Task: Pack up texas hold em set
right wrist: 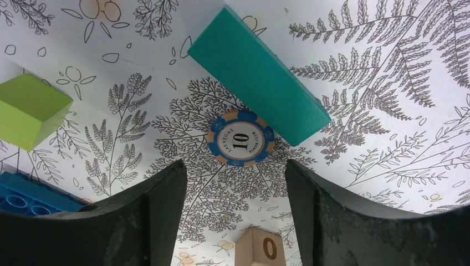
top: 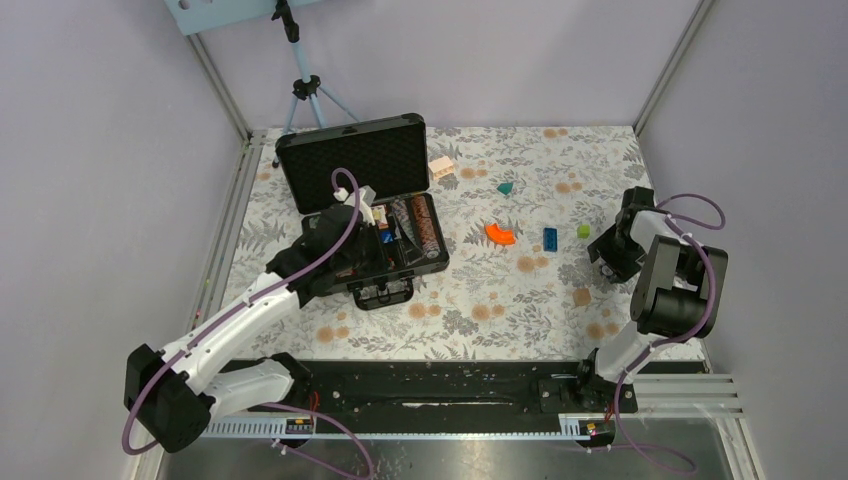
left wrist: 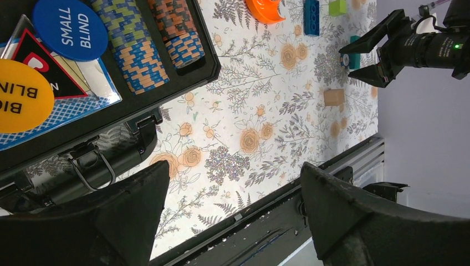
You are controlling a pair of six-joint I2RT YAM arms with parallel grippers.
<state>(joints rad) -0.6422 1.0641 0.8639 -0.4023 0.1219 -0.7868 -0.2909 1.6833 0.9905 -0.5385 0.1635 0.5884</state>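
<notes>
1. Top: open black case at upper left of the bench. Left claw over its tray, right claw far right.
2. Left wrist: left claw released, empty. Chip rows seated in the case, upper left.
3. Right wrist: right claw released. Loose chip flat at centre frame, touching the teal block.

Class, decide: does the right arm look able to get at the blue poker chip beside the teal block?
Probably yes. The poker chip lies flat, uncovered, ahead of the right arm's open fingers; only the teal block, close against one edge, might crowd them.
</notes>
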